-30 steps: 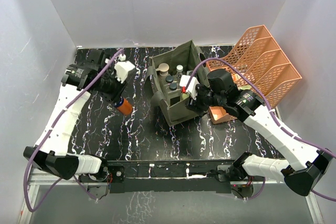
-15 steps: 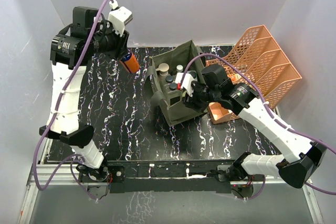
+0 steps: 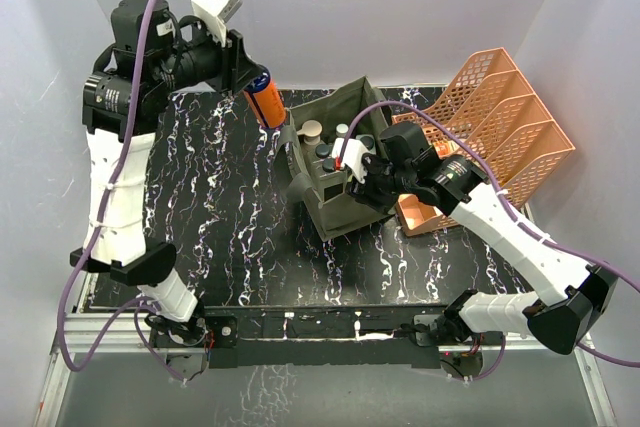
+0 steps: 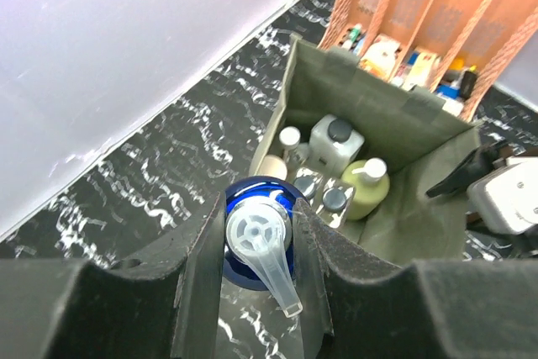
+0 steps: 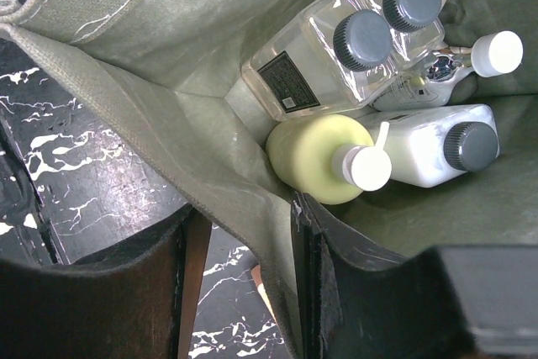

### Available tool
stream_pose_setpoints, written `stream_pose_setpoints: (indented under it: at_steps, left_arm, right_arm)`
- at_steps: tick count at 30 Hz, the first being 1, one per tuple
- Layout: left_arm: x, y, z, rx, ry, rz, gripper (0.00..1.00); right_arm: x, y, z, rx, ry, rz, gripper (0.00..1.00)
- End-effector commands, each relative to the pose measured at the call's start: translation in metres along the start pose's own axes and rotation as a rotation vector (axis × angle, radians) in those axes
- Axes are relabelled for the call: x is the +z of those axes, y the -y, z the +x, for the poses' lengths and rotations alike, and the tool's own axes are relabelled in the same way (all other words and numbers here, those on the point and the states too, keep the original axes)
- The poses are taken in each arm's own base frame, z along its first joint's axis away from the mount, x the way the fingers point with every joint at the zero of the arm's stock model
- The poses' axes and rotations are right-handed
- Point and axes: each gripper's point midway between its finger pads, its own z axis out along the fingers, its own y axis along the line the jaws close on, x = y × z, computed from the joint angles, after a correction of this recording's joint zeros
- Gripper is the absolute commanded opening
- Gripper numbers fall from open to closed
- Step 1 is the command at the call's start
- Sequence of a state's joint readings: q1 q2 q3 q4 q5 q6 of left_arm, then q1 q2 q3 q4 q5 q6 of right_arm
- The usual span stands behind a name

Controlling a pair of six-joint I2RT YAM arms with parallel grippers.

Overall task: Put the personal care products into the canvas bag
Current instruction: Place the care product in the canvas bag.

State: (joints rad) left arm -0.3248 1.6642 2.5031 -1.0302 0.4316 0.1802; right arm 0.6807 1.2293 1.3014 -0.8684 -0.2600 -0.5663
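- Orange bottle point(image 3: 268, 105) is up in the air, tilted, above the far side of the tabletop point(image 3: 220, 237) and just left of the canvas bag point(image 3: 345, 212). It is not yet over the opening.
- Left hand point(image 4: 256, 241) is pinching it, a pad on each side, just above the blue top.
- It looks like smooth, round, stiff plastic, probably light enough but liable to twist in a two-point grip. The clear pump spout point(image 4: 273, 275) is the weak part, so don't squeeze it hard.
- The bag is soft cloth and its walls sag, so it wants steadying.
- Right hand point(image 5: 244, 224) straddles the near wall with one pad on the fabric and tabletop showing past the other. I can't tell whether it has a true pinch.
- Inside the bag, the pale yellow bottle point(image 5: 315, 157), white bottle point(image 5: 420, 153) and clear bottles point(image 5: 328, 65) crowd one side, with bare canvas beside them.
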Motion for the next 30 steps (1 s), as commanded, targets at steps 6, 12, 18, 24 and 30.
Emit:
stream_pose_setpoints:
  at_steps: [6, 12, 18, 24, 30]
  left_arm:
    - [0.016, 0.054, -0.066, 0.047, 0.240, 0.186, 0.00]
    - [0.050, 0.105, -0.060, 0.092, 0.211, 0.299, 0.00]
    - [0.079, 0.135, -0.038, 0.052, 0.162, 0.438, 0.00]
    - [0.094, 0.160, -0.009, 0.071, 0.123, 0.511, 0.00]
    - [0.112, 0.165, 0.017, 0.083, 0.050, 0.539, 0.00]
  right_arm:
    - [-0.018, 0.007, -0.018, -0.007, 0.061, 0.053, 0.40]
    - [-0.028, -0.001, -0.016, -0.013, 0.086, 0.044, 0.32]
    - [-0.036, -0.015, -0.007, -0.044, 0.097, 0.019, 0.29]
    - [-0.037, -0.031, 0.007, -0.064, 0.100, -0.021, 0.24]
    - [-0.035, -0.042, 0.017, -0.096, 0.103, -0.050, 0.24]
